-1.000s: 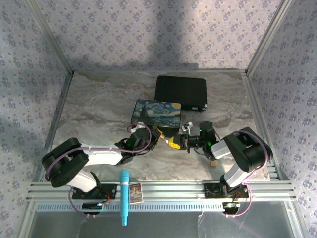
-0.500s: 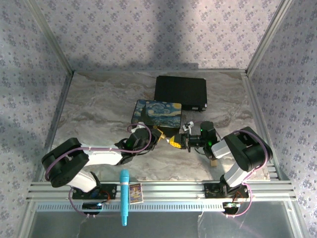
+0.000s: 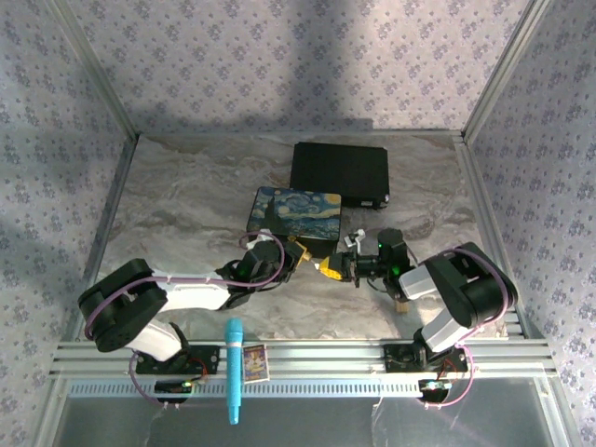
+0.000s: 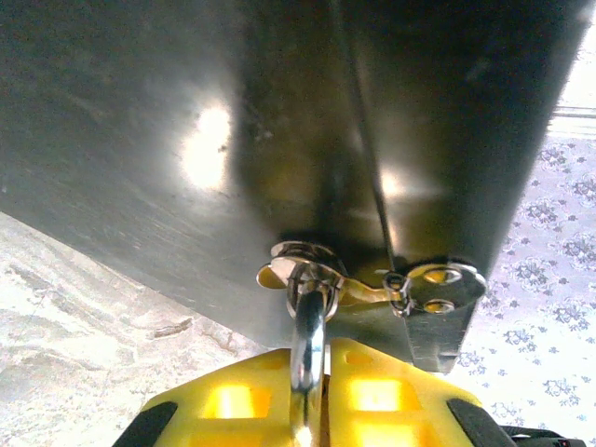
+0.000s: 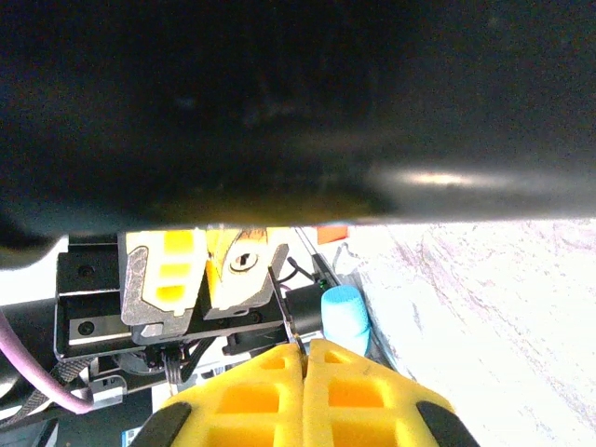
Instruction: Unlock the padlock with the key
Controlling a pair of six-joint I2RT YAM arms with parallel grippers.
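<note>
1. Your left gripper (image 4: 310, 396) has two yellow plastic fingers clamped on the one padlock (image 5: 244, 264), a small smooth brass block.
2. Its round silver keyhole faces your right gripper (image 5: 304, 368).
3. Its shiny curved steel loop runs between the left fingers.
4. Your right fingers are pressed flat together, near the keyhole but apart from it.

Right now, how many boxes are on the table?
2: the painted box mid-table, and the black box just behind it, farther from the arms' bases.
</note>
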